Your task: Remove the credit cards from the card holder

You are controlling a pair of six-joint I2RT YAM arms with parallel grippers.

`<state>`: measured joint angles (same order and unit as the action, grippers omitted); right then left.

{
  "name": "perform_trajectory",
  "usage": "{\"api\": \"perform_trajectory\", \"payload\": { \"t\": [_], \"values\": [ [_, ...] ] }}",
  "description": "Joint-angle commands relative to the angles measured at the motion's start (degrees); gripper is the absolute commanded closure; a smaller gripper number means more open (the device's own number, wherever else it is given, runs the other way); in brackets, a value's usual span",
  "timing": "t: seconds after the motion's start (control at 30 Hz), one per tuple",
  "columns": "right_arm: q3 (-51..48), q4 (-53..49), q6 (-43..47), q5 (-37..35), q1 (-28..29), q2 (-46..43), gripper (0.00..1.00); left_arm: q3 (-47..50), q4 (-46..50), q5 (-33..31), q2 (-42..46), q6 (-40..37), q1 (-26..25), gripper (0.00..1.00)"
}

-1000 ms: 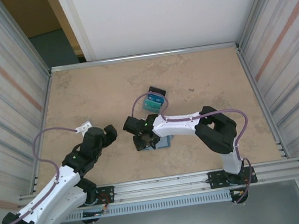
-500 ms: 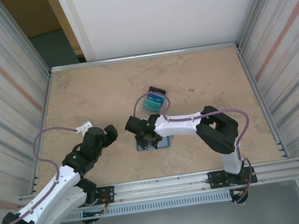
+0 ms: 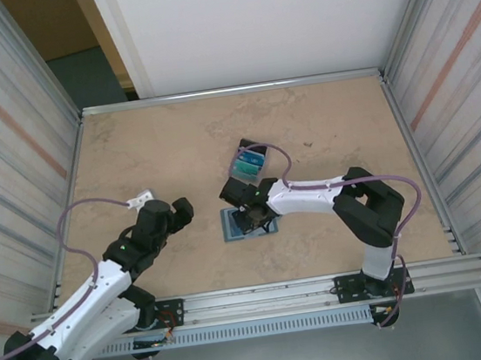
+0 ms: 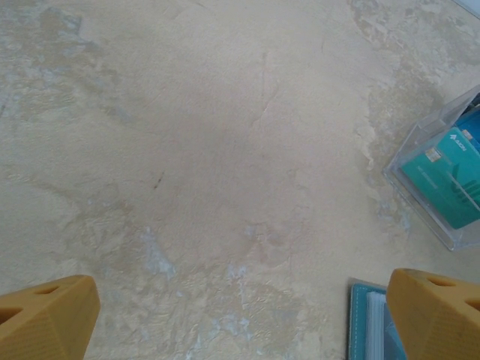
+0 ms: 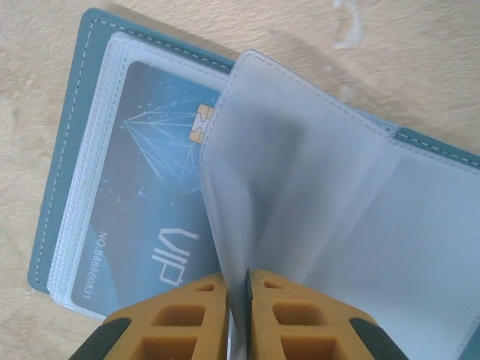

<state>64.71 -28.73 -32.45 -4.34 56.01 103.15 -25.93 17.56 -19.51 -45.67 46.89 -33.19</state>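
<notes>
The card holder [image 5: 73,157] lies open on the table, teal-blue rim showing, with clear sleeves inside. A blue credit card [image 5: 142,195] marked VIP sits in a sleeve on its left half. My right gripper [image 5: 238,281] is shut on one clear sleeve page [image 5: 300,172] and holds it up off the stack. From above, the right gripper [image 3: 249,217] covers most of the card holder [image 3: 228,226]. My left gripper [image 3: 181,212] hovers open to the left of it, nothing between its fingers [image 4: 45,319]. The card holder's corner [image 4: 367,326] shows by the left gripper's right finger.
A small clear tray [image 3: 247,163] with a black end stands just beyond the card holder, and a teal-green card [image 4: 446,180] lies in it. Metal walls close in the table on the left and right, a rail along the near edge.
My right gripper has shifted right over the card holder, uncovering its left edge. The left gripper has crept slightly right and forward.
</notes>
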Motion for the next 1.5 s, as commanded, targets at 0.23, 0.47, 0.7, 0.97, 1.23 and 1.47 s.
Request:
{"api": "perform_trajectory", "payload": {
  "t": [0.23,0.47,0.7,0.97,1.23,1.47],
  "values": [
    [-2.9,-1.5,2.9,-1.5,-3.2,-5.5,0.78,-3.0,-3.0,1.7,-2.1,-3.3,-0.6,0.01],
    [-3.8,-3.0,2.0,-4.0,-4.8,-7.2,0.72,-3.8,-3.2,1.8,-3.1,-4.7,-1.7,0.01],
    [-5.8,-3.4,1.3,-5.3,-6.5,-9.8,0.70,-6.0,-4.2,3.9,-5.7,-9.5,-3.1,0.01],
    [-9.0,-2.7,0.1,-5.4,-8.9,-12.7,0.71,-11.3,-3.7,1.8,-14.3,-15.4,-9.3,0.01],
    [-11.4,-2.5,-1.5,-4.5,-11.3,-16.7,0.73,-14.5,-2.4,1.0,-23.1,-17.2,-13.4,0.01],
    [-12.1,-0.9,-3.2,2.4,-14.5,-22.7,0.74,-14.9,-3.2,2.1,-28.6,-17.4,-15.4,0.01]
  ]
}}
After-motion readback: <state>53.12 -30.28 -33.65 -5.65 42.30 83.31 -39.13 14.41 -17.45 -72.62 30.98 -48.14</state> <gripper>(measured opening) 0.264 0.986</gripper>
